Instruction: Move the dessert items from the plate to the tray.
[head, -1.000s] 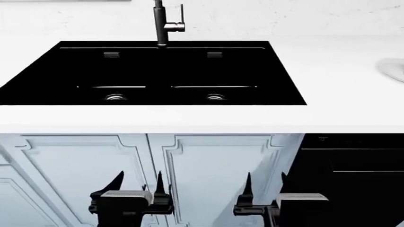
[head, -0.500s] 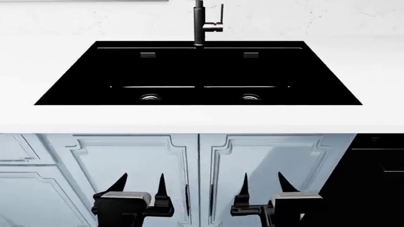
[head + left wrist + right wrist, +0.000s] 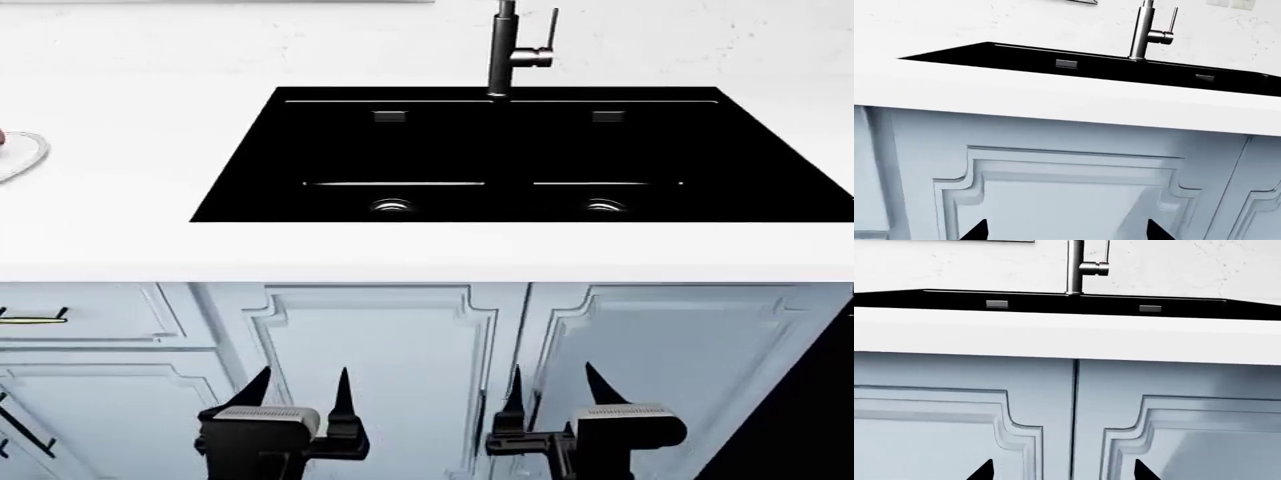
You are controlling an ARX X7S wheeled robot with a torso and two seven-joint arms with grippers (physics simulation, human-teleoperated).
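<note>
text: none readable | labels: none | brands: none | numbers: none

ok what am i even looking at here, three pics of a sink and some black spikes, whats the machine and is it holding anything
These are simulator renders from a wheeled robot with two arms. The widest picture comes from its head camera, looking down at a white counter with a black double sink and a faucet. The black spikes are its left gripper and right gripper, both open and holding nothing, low in front of pale blue cabinet doors. The other two pictures come from cameras near each gripper. At the counter's far left edge, part of a plate shows.
</note>
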